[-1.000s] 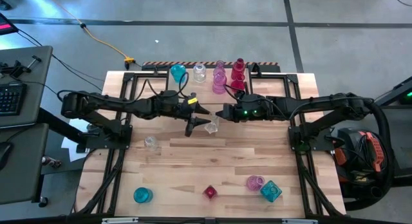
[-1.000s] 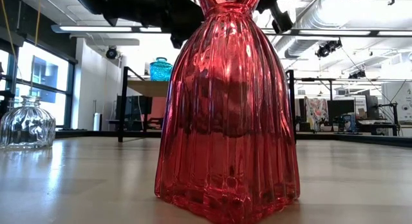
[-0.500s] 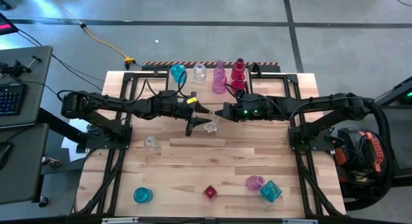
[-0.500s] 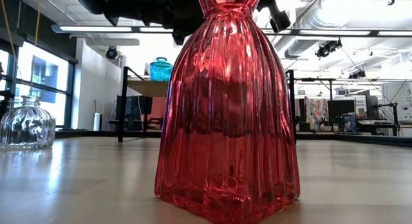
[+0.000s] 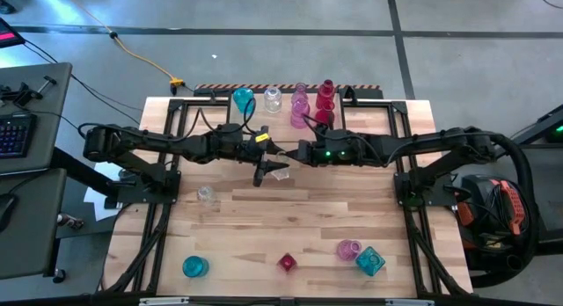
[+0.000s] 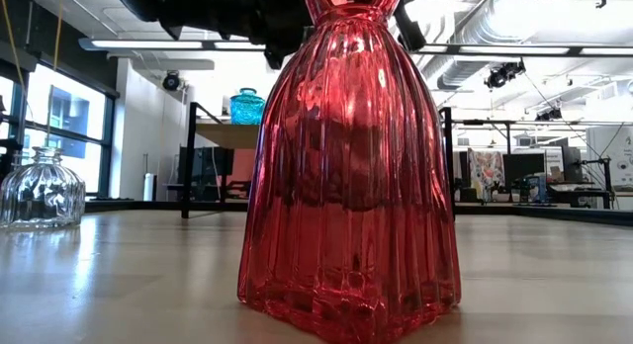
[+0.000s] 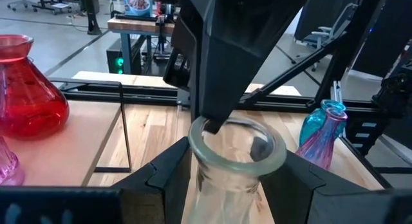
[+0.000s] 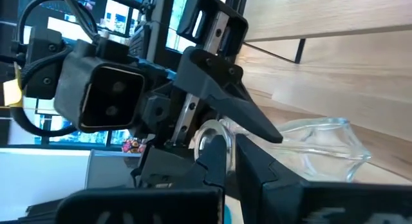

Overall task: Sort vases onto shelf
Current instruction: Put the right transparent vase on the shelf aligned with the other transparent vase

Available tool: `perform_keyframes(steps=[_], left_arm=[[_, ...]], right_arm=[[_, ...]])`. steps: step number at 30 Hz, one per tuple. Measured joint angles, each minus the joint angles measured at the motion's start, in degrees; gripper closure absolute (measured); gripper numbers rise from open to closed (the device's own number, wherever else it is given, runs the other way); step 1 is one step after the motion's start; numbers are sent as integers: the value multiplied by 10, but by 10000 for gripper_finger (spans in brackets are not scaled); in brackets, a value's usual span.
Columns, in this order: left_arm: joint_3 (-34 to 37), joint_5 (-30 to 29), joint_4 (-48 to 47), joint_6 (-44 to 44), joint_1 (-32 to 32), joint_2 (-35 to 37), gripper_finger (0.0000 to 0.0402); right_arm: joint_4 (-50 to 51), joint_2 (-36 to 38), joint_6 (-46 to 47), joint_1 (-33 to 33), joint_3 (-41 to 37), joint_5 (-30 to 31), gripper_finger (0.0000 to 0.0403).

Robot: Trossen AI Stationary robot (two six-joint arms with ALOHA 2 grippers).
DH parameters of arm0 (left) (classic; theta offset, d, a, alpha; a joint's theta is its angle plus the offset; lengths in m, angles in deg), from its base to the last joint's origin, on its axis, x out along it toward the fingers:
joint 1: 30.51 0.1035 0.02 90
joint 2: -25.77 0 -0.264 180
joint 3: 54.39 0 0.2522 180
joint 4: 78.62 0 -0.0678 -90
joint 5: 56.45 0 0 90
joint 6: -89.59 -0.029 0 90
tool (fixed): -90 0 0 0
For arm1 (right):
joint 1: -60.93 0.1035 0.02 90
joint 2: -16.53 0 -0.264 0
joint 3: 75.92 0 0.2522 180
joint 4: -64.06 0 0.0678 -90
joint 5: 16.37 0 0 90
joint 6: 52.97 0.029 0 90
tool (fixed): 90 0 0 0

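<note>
A clear glass vase (image 5: 283, 171) hangs over the table's middle, with my left gripper (image 5: 273, 163) shut on it. My right gripper (image 5: 296, 152) is shut, and its tips sit at the vase's mouth (image 7: 237, 141). At the table's far edge stand a teal vase (image 5: 242, 99), a clear one (image 5: 273, 98), pink ones (image 5: 300, 108) and red ones (image 5: 325, 99). In the low view the shelf (image 6: 220, 134) carries the teal vase (image 6: 247, 105). My left gripper pinches the clear vase's neck (image 7: 225, 185), just under the rim, between its two fingers (image 7: 168, 179). The fingers come nearly level from the table's left. The vase hangs mouth up, lifted clear of the table. My right gripper's shut fingertips (image 7: 212, 124) slant down from the table's right into the mouth at the rim's edge. I cannot tell whether they touch the glass.
Loose vases stand on the table: a small clear one (image 5: 207, 194), a teal one (image 5: 194, 267), a red one (image 5: 287, 262), a pink one (image 5: 348, 249) and a teal faceted one (image 5: 370, 260). Black frame rails run along both sides of the table.
My right gripper has edged toward the table's left, closer to my left gripper, and tipped slightly down, bringing its shut tips to the vase's mouth. The vase's body has swung a little toward the table's left, and my left gripper has stayed where it was.
</note>
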State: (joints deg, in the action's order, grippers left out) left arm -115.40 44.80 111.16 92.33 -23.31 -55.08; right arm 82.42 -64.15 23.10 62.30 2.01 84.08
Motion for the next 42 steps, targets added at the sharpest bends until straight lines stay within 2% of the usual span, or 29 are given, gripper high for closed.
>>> perform_keyframes(steps=[3,9,17,42], left_arm=[[0,-1,-1,0,0,0,250],[0,1,-3,0,0,0,300],[0,1,-2,0,0,0,301],[0,-1,-2,0,7,2,296]], right_arm=[[-5,1,-1,0,0,0,403],[-3,2,-7,0,0,0,403],[-5,2,-16,0,0,-1,403],[-10,2,-52,-34,-1,-79,402]])
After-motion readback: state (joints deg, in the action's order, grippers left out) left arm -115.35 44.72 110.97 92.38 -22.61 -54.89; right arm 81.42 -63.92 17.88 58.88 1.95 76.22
